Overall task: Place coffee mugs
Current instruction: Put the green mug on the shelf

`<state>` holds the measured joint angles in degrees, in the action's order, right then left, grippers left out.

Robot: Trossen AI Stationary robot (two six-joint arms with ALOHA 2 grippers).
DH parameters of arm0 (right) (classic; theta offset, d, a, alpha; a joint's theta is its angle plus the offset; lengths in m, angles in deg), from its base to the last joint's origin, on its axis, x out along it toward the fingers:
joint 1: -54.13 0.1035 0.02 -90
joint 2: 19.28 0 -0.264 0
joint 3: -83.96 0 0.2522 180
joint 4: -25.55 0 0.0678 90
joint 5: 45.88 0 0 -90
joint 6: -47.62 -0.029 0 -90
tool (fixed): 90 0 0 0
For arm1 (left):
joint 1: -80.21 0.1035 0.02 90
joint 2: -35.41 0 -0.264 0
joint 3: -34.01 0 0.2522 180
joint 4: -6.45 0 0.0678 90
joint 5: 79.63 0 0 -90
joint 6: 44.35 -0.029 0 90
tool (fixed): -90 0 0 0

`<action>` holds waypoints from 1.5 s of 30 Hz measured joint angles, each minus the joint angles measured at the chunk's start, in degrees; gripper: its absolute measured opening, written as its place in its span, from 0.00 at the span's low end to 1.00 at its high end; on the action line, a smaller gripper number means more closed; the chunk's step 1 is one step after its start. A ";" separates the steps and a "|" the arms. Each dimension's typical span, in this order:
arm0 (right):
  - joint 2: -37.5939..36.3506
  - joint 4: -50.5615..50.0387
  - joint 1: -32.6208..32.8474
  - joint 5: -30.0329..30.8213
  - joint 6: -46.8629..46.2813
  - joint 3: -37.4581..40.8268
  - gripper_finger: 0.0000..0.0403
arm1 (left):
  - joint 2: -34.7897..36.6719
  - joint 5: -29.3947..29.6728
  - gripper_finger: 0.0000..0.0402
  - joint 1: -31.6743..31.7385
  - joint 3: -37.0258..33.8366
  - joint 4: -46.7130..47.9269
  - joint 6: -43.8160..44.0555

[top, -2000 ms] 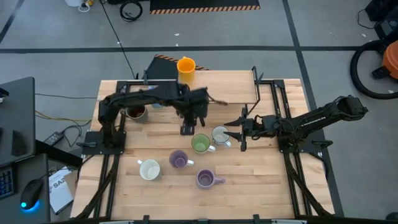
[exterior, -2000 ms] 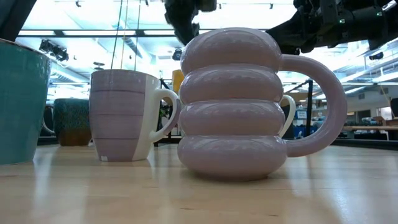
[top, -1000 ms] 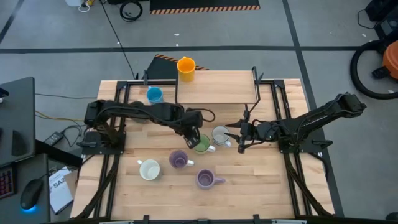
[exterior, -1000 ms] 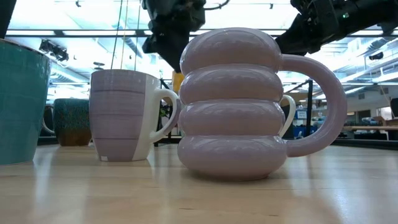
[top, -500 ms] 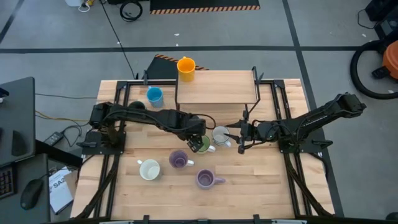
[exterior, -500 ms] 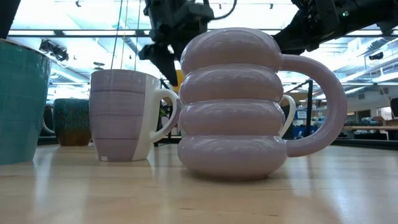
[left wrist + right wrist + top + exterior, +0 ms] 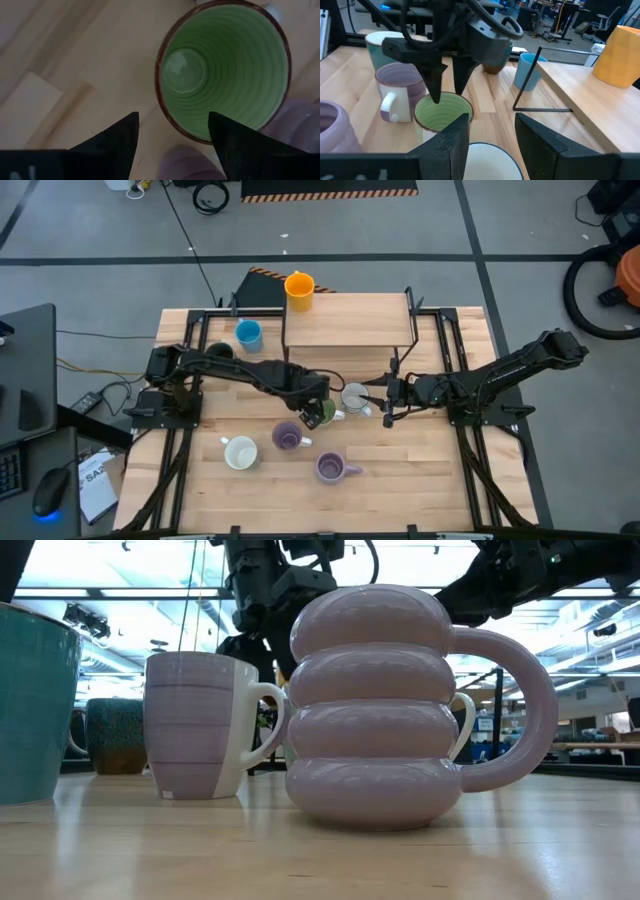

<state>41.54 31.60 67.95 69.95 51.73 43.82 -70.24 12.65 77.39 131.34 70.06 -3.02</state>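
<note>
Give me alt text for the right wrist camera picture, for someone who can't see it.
The left hand, fingers open, hangs point-down over a green mug on a wooden table. The right hand frames a white mug in the foreground; purple mugs, a blue mug and an orange mug stand around.

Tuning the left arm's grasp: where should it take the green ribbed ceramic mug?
By the rim wall, from straight above. The green ribbed ceramic mug stands upright, mouth open, and the left end effector is open over its rim, so one finger probably goes inside and one outside.
</note>
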 joint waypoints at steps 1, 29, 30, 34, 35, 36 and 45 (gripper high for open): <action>0.00 0.21 0.00 0.00 0.01 0.00 0.41 | 0.00 -0.07 0.58 0.14 0.00 -0.01 -0.20; 0.00 1.15 0.00 -0.01 0.60 0.00 0.41 | 0.00 -2.03 0.12 3.82 0.00 -0.09 -8.24; 0.00 1.15 0.00 0.01 0.60 0.00 0.41 | 0.00 -2.03 0.10 3.97 0.00 -0.16 -8.93; 0.00 1.14 0.00 -0.01 0.60 0.00 0.41 | 0.00 -2.07 0.04 4.53 -0.02 -0.05 -12.32; 0.00 1.15 0.00 -0.01 0.60 0.00 0.41 | 0.00 -2.08 0.04 4.71 -0.02 -0.03 -13.46; 0.00 1.15 0.00 -0.01 0.63 0.00 0.41 | 0.00 -2.05 0.04 4.94 -0.02 -0.03 -14.42; 0.00 1.12 0.00 0.00 0.75 0.00 0.41 | 0.00 -1.01 0.04 5.61 0.00 -0.15 -18.50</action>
<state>41.54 32.72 67.95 69.95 52.48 43.82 -70.24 11.64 83.00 131.34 69.91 -21.52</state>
